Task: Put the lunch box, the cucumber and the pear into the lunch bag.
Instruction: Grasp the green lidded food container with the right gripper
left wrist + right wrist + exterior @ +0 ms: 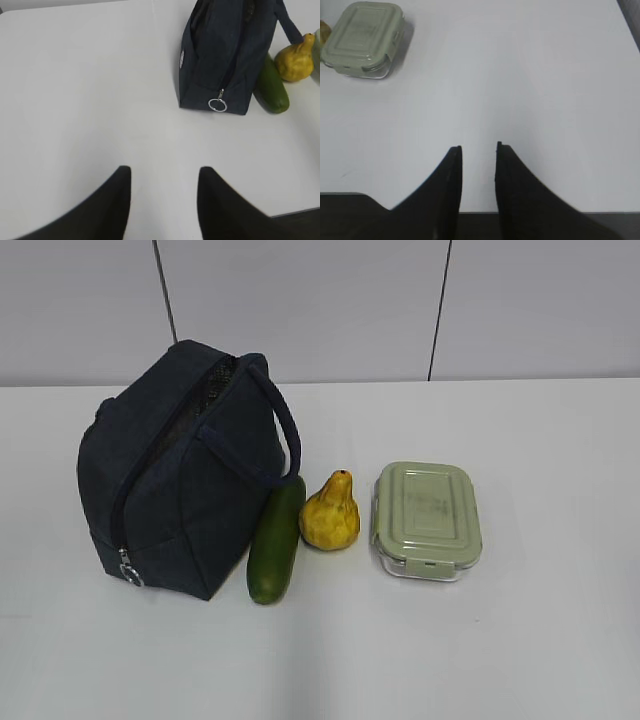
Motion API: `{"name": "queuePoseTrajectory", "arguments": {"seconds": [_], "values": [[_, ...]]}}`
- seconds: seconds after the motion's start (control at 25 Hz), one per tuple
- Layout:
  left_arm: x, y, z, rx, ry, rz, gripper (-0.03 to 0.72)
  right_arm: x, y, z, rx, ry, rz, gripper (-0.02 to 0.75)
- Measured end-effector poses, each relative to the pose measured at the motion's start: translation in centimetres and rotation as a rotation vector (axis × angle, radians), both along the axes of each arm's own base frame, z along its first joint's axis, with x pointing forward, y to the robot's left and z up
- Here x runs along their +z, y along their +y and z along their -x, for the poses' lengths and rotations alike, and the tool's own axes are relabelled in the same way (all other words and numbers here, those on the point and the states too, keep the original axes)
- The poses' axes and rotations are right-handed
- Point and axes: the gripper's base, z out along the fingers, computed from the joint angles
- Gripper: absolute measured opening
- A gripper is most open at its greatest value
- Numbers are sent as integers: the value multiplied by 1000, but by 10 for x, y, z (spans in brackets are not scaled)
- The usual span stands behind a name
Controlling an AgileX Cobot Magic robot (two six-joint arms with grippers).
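Cucumber [275, 543] touching lunch bag [180, 480]; pear [331, 513], lunch box [426, 519] beside.

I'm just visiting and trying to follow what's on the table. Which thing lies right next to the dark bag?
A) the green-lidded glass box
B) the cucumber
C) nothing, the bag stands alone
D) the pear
B: in the exterior view the cucumber lies right along the side of the lunch bag, with the pear beyond it and the lunch box farthest.
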Motion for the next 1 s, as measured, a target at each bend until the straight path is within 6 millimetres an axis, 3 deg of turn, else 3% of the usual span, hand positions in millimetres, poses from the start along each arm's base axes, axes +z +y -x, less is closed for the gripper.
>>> {"name": "queuePoseTrajectory", "arguments": {"seconds": [0.16, 0.48, 0.72, 1.0], "values": [[16, -2, -16, 0, 15, -2, 267, 10, 5, -11, 28, 38, -18, 195], [39, -16, -69, -41, 29, 113, 259, 28, 20, -75, 81, 9, -78, 195], [49, -21, -122, -27, 55, 113, 256, 19, 29, -122, 86, 90, -113, 195], [58, -30, -199, -40, 99, 104, 256, 8, 45, -174, 165, 197, -159, 195]]}}
